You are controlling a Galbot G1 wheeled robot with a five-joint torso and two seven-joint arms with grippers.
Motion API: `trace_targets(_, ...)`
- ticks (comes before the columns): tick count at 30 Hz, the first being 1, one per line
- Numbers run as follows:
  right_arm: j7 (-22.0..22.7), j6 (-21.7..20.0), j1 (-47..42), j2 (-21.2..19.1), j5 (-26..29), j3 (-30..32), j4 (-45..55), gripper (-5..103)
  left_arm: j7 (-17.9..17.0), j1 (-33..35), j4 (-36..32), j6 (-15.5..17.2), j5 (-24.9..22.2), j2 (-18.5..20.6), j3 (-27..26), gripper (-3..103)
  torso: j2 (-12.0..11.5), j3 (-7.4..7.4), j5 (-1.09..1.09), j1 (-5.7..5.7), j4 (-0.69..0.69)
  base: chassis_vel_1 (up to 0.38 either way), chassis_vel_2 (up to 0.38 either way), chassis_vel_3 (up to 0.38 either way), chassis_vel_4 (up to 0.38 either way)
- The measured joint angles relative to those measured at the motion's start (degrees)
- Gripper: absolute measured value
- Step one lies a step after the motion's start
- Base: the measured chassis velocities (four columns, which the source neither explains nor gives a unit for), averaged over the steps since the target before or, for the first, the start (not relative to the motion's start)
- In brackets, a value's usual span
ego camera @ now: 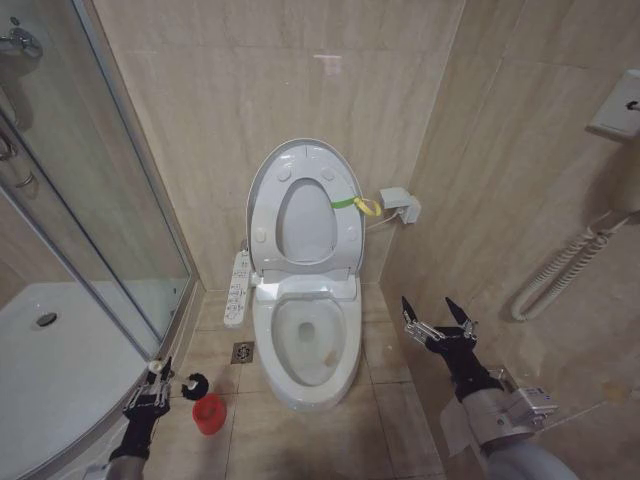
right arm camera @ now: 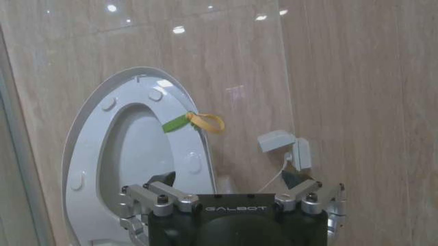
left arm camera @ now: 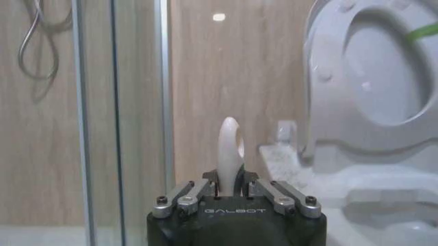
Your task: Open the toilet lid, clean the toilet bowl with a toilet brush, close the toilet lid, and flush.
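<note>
The toilet lid [ego camera: 305, 222] stands upright against the back wall, with the seat ring [ego camera: 264, 215] raised in front of it. Below them the toilet bowl [ego camera: 349, 330] lies uncovered. My left gripper [ego camera: 150, 388] hangs low at the left near the floor, shut on the white handle of the toilet brush [left arm camera: 230, 146], whose looped end pokes out past the fingers. A small dark round head [ego camera: 195, 382] shows beside the red cup holder [ego camera: 208, 413]. My right gripper [ego camera: 428, 306] floats open to the right of the bowl, holding nothing.
A curved glass shower screen [ego camera: 90, 200] and its white tray close off the left. A button panel [ego camera: 238, 288] hangs at the bowl's left side and a floor drain [ego camera: 243, 351] sits below it. A wall box [ego camera: 400, 205] and a coiled hose [ego camera: 560, 270] are on the right.
</note>
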Motion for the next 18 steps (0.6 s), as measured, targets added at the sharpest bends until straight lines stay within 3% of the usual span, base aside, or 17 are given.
trace_targets(2, 0.0, 0.0, 0.0, 0.0, 0.0, 0.0, 0.0, 100, -0.1, 1.1, -1.6, -0.1, 0.0, 0.1, -0.3, 22, 0.0, 0.00, 0.00, 0.00, 0.00, 0.000, 0.000, 0.000, 0.000)
trace_targets(9, 0.0, 0.0, 0.0, 0.0, 0.0, 0.0, 0.0, 100, -1.3, 11.0, -16.2, -1.1, 1.3, 0.8, -2.4, 22, 0.0, 0.00, 0.01, 0.00, 0.00, 0.000, 0.000, 0.000, 0.000)
trace_targets(18, 0.0, 0.0, 0.0, 0.0, 0.0, 0.0, 0.0, 100, 0.2, 14.7, -23.2, -3.0, 0.5, 3.4, -3.2, 22, 0.0, 0.00, 0.00, 0.00, -0.01, 0.000, 0.000, 0.000, 0.000)
